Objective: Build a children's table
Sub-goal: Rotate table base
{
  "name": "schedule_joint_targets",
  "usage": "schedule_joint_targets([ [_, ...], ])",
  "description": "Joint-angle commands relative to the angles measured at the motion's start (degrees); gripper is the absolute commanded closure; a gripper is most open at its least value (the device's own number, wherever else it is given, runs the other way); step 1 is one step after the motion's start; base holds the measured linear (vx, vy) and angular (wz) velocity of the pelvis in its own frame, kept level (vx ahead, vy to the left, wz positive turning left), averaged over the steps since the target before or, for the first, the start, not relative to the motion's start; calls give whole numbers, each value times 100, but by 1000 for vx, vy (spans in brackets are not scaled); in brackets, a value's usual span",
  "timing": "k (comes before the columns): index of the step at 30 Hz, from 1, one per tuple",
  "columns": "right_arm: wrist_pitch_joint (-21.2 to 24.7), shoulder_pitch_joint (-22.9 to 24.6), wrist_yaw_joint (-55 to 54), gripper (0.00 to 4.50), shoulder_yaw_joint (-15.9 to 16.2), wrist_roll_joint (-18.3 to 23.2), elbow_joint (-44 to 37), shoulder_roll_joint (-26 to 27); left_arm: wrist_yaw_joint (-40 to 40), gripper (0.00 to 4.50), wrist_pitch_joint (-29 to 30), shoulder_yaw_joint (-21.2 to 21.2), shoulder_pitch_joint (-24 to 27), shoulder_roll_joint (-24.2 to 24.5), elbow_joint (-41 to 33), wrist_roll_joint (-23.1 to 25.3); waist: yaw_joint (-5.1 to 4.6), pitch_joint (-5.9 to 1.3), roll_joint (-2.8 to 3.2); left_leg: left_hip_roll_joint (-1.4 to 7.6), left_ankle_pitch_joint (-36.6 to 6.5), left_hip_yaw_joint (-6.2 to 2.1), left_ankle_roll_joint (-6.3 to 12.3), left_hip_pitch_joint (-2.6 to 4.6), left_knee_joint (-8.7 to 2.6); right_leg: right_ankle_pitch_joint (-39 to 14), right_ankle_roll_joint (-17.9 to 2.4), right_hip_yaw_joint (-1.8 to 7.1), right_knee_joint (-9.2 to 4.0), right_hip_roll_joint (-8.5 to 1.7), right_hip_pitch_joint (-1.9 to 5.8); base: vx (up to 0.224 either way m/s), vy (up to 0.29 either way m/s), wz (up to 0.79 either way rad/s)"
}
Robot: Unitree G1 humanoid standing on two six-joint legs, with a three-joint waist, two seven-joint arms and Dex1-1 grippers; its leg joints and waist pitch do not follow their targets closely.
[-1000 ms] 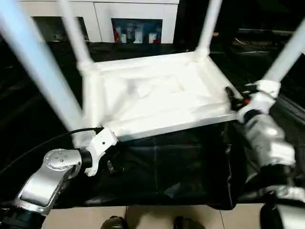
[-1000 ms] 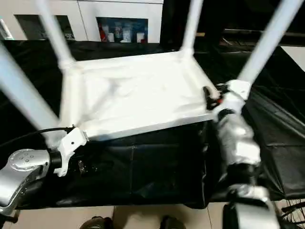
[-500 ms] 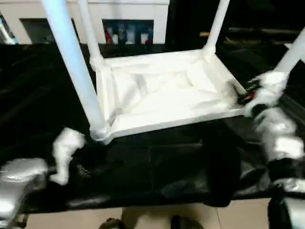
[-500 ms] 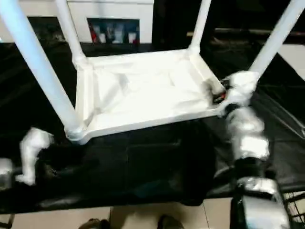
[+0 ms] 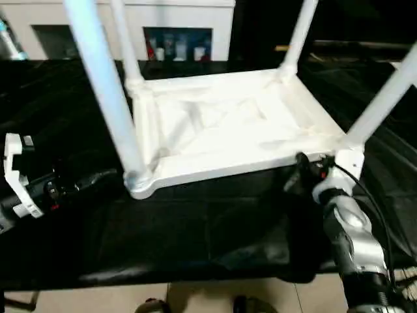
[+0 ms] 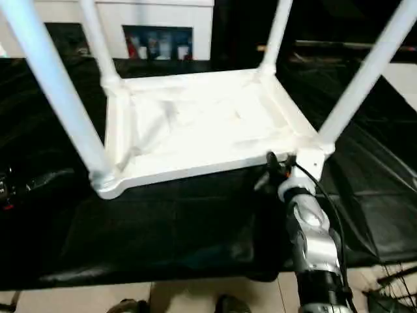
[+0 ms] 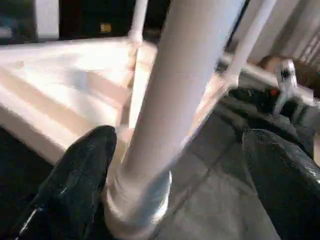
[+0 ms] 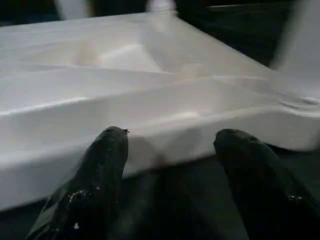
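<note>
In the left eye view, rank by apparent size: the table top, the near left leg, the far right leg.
1. Table top, largest.
2. Near left leg, which looks thick and long, though it stands close to the camera.
3. Far right leg, which looks thinnest; it stands farther off, so true sizes may match.

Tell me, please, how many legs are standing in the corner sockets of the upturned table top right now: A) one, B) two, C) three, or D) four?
D: the table top lies underside up on the black cloth, and a leg rises from each corner: near left, far left, far right and near right.
</note>
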Motion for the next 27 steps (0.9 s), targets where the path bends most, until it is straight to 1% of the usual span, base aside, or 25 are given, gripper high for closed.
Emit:
schedule_joint_targets([
  [1, 19, 283, -401, 140, -94, -160, -378, 145, 27, 2, -94, -101, -209, -164, 106, 13, 11, -391, 100, 10, -1930, -26, -126, 148, -475, -1745, -808, 95, -357, -74, 260, 0, 0, 0],
  [2, 68, 399, -514, 140, -103, -164, -502, 192, 32, 2, -104, -126, -330, -277, 152, -23, -3, -391, 98, 9, -1923, -18, -138, 145, -479, -1703, -805, 93, -366, -61, 257, 0, 0, 0],
  [4, 141, 490, -596, 140, -93, -153, -595, 223, 33, 2, -85, -149, -470, -406, 198, -89, -1, -393, 125, 7, -1978, -26, -168, 150, -480, -1689, -821, 89, -358, -64, 260, 0, 0, 0],
  [5, 185, 500, -597, 140, -73, -148, -584, 218, 31, 2, -51, -168, -535, -463, 204, -132, -2, -402, 125, 7, -1988, -25, -175, 152, -474, -1665, -830, 89, -357, -63, 264, 0, 0, 0],
  [6, 231, 497, -583, 140, -51, -139, -557, 207, 27, 2, -9, -190, -593, -511, 206, -176, -21, -400, 99, 2, -2003, -31, -168, 129, -477, -1641, -831, 84, -346, -59, 286, 0, 0, 0],
  [7, 332, 455, -617, 140, -31, -201, -494, 179, 42, 2, 28, -239, -666, -557, 214, -226, -23, -400, 84, 1, -1984, -35, -166, 118, -476, -1660, -818, 83, -345, -67, 298, 0, 0, 0],
  [8, 332, 455, -617, 140, -31, -201, -494, 179, 42, 2, 28, -239, -666, -557, 214, -226, -29, -399, 88, -4, -1973, -26, -152, 130, -466, -1691, -805, 88, -355, -62, 284, 0, 0, 0],
  [9, 573, 295, -616, 140, 25, -272, -246, 92, 120, 2, 23, -358, -808, -645, 271, -211, -38, -408, 80, -8, -1941, -26, -138, 134, -456, -1743, -791, 87, -355, -58, 290, 0, 0, 0],
  [10, 657, 227, -591, 140, 49, -294, -149, 61, 153, 2, 2, -411, -864, -674, 310, -188, -34, -410, 86, -9, -1942, -19, -134, 153, -452, -1756, -793, 86, -363, -51, 276, 0, 0, 0],
  [12, 697, 190, -567, 140, 63, -300, -97, 45, 172, 2, -14, -441, -892, -688, 334, -170, -25, -411, 81, -2, -1880, -19, -125, 135, -444, -1750, -788, 96, -362, -69, 285, 0, 0, 0],
  [13, 697, 190, -567, 140, 63, -300, -97, 45, 172, 2, -14, -441, -892, -688, 334, -170, -22, -415, 83, 0, -1845, -19, -124, 138, -442, -1716, -791, 97, -357, -68, 286, 0, 0, 0],
  [14, 689, 56, -416, 140, 121, -307, 70, 2, 97, 2, -6, -518, -943, -731, 355, -158, -22, -433, 59, 5, -1759, -13, -101, 135, -433, -1582, -823, 98, -345, -63, 296, 0, 0, 0],
  [15, 689, 56, -416, 140, 121, -307, 70, 2, 97, 2, -6, -518, -943, -731, 355, -158, -13, -438, 75, 5, -1666, -13, -89, 136, -427, -1440, -880, 97, -326, -61, 302, 0, 0, 0],
  [16, 708, -140, -210, 140, 212, -331, 306, -74, -1, 2, 82, -642, -977, -784, 247, -201, -17, -440, 53, 4, -1627, -5, -74, 130, -422, -1383, -896, 99, -324, -56, 305, 0, 0, 0],
  [17, 708, -140, -210, 140, 212, -331, 306, -74, -1, 2, 82, -642, -977, -784, 247, -201, -17, -442, 67, 8, -1599, -8, -61, 137, -422, -1329, -957, 91, -309, -55, 311, 0, 0, 0],
  [18, 692, -375, -27, 140, 290, -350, 559, -140, -121, 2, 266, -807, -985, -848, -29, -291, -20, -462, 42, 15, -1562, 4, -45, 147, -406, -1284, -997, 95, -294, -63, 317, 0, 0, 0],
  [19, 692, -375, -27, 140, 290, -350, 559, -140, -121, 2, 266, -807, -985, -848, -29, -291, -20, -462, 42, 15, -1562, 4, -45, 147, -406, -1284, -997, 95, -294, -63, 317, 0, 0, 0],
  [20, 704, -672, 256, 140, 416, -367, 861, -220, -213, 2, 569, -1062, -964, -925, -542, -481, -9, -461, 61, 29, -1521, 12, -28, 157, -397, -1234, -1077, 97, -279, -71, 307, 0, 0, 0],
  [21, 704, -713, 297, 140, 436, -372, 902, -230, -223, 2, 619, -1102, -958, -934, -628, -514, -8, -466, 65, 32, -1495, 5, -24, 147, -397, -1200, -1115, 91, -265, -72, 325, 0, 0, 0],
  [22, 708, -813, 381, 140, 489, -398, 1002, -252, -242, 2, 747, -1231, -946, -958, -864, -593, -2, -469, 38, 36, -1414, 24, 14, 143, -384, -1106, -1149, 98, -274, -68, 324, 0, 0, 0],
  [23, 725, -910, 449, 140, 536, -421, 1098, -256, -255, 2, 815, -1390, -954, -982, -1055, -641, 12, -482, 31, 29, -1316, 21, 28, 131, -379, -1031, -1166, 93, -248, -68, 352, 0, 0, 0],
  [24, 726, -995, 497, 140, 569, -439, 1183, -253, -272, 2, 872, -1559, -971, -1011, -1209, -667, 8, -480, 31, 24, -1266, 18, 37, 121, -376, -1007, -1172, 93, -245, -68, 350, 0, 0, 0],
  [25, 738, -1053, 541, 140, 613, -455, 1232, -233, -273, 2, 894, -1722, -1000, -1064, -1327, -659, 6, -492, 7, 17, -1229, 27, 57, 113, -361, -1014, -1158, 96, -245, -69, 365, 0, 0, 0],
  [26, 745, -1100, 584, 140, 667, -478, 1270, -211, -272, 2, 909, -1884, -1031, -1125, -1435, -643, -8, -505, 5, 16, -1181, 23, 64, 95, -355, -1036, -1132, 98, -242, -72, 386, 0, 0, 0],
  [27, 745, -1116, 606, 140, 706, -499, 1278, -197, -269, 2, 910, -1973, -1051, -1168, -1488, -626, -3, -503, 5, 17, -1179, 26, 63, 110, -351, -1070, -1122, 99, -253, -74, 371, 0, 0, 0],
])
